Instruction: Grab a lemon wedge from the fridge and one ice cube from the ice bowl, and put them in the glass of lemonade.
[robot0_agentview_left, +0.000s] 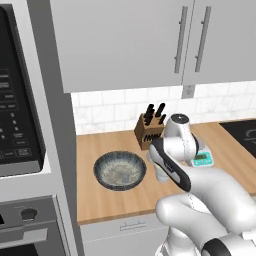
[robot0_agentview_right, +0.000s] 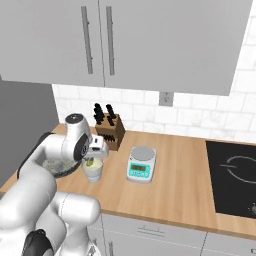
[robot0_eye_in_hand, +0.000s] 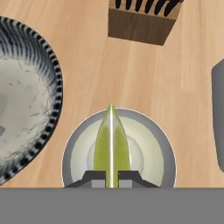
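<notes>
Now my tool (robot0_eye_in_hand: 112, 180) pinches the lemon wedge (robot0_eye_in_hand: 112, 144) directly above the glass of lemonade (robot0_eye_in_hand: 151, 144). The glass stands on the wooden bench (robot0_agentview_right: 180, 185), just right of the ice bowl (robot0_agentview_left: 120, 170), with the knife block (robot0_agentview_right: 111, 131) farther back.

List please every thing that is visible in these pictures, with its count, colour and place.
bowl: 1, dark speckled rim, pale grey inside, on the counter, left of the glass.
glass: 1, whitish, pale yellow liquid, on the counter, directly under the gripper.
lemon wedge: 1, yellow-green, pinched between the fingertips, over the glass.
knife block: 1, brown wood, black handles, by the wall behind the glass.
scale: 1, white and teal, right of the glass.
cooktop: 1, black, right end of the counter.
microwave: 1, black, far left.
cabinets: grey, above the counter.
counter: 1, wood.
gripper: 1, dark fingertips, shut on the wedge.
</notes>
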